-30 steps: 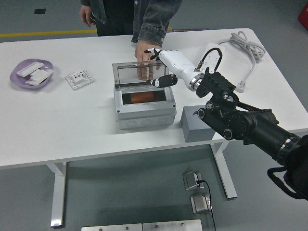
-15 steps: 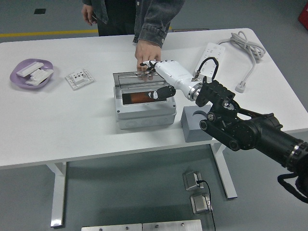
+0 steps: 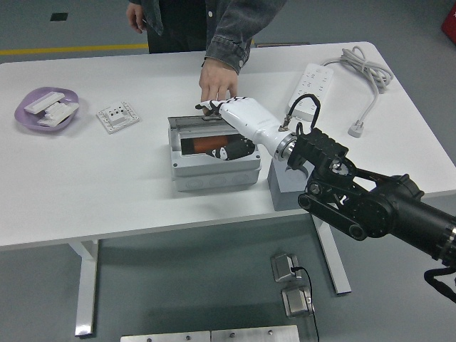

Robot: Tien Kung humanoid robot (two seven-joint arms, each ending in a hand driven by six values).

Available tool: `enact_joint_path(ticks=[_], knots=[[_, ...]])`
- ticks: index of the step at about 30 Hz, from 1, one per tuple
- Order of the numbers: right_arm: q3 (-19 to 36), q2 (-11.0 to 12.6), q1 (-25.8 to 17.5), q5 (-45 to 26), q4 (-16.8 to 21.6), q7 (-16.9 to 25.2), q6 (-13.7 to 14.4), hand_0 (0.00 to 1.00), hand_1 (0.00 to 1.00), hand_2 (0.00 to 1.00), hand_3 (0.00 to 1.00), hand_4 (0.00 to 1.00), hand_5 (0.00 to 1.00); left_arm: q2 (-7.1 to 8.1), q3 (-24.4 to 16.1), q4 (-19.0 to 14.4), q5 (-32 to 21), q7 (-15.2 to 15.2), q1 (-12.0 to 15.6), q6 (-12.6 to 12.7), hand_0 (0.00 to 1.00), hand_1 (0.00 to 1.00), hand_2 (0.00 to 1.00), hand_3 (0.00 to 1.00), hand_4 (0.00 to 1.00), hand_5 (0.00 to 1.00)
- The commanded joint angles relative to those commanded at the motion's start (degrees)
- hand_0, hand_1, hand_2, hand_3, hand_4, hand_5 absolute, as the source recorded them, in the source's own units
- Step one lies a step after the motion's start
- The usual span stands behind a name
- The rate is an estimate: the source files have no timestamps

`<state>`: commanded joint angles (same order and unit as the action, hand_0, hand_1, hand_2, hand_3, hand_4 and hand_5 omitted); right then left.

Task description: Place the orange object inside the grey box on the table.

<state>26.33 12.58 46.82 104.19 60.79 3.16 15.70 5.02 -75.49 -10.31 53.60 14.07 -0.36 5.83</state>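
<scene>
The grey box (image 3: 214,173) stands at the table's middle. The orange object (image 3: 200,145) lies inside it, seen below the box's clear hinged lid (image 3: 196,127), which is only partly lowered. My right hand (image 3: 217,130), white with black fingertips, lies over the lid with its fingers spread. The fingertips (image 3: 205,107) are at the lid's far edge and the thumb (image 3: 229,151) is over the box's opening. It holds nothing. A person's hand (image 3: 217,80) is at the lid's far edge, close to my fingertips. My left arm is out of view.
A grey block (image 3: 283,189) sits right of the box under my forearm. A white switch plate (image 3: 117,116) and a purple dish (image 3: 28,112) with white parts lie at the left. A white power strip (image 3: 313,80) with its cable is at the back right.
The clear lid has swung from upright partway down. My right hand moved left and down with it. The person's hand stayed at the lid.
</scene>
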Motion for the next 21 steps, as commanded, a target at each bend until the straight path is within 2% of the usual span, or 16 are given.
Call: enact_joint_path(ticks=[15, 21], knots=[[1.18, 1.24, -4.91, 0.79, 2.67, -1.09, 0.32, 0.695, 0.686, 0.743, 0.866, 0.852, 0.303, -0.4, 0.16, 0.0, -0.38, 0.04, 0.29, -0.03, 0.623, 0.563, 0.521, 0.606, 0.551, 0.126], [6.03, 2.23, -6.86, 2.72, 4.14, -1.84, -0.16, 0.69, 0.684, 0.743, 0.866, 0.841, 0.307, -0.23, 0.03, 0.0, -0.38, 0.16, 0.38, 0.01, 0.623, 0.561, 0.521, 0.606, 0.55, 0.125]])
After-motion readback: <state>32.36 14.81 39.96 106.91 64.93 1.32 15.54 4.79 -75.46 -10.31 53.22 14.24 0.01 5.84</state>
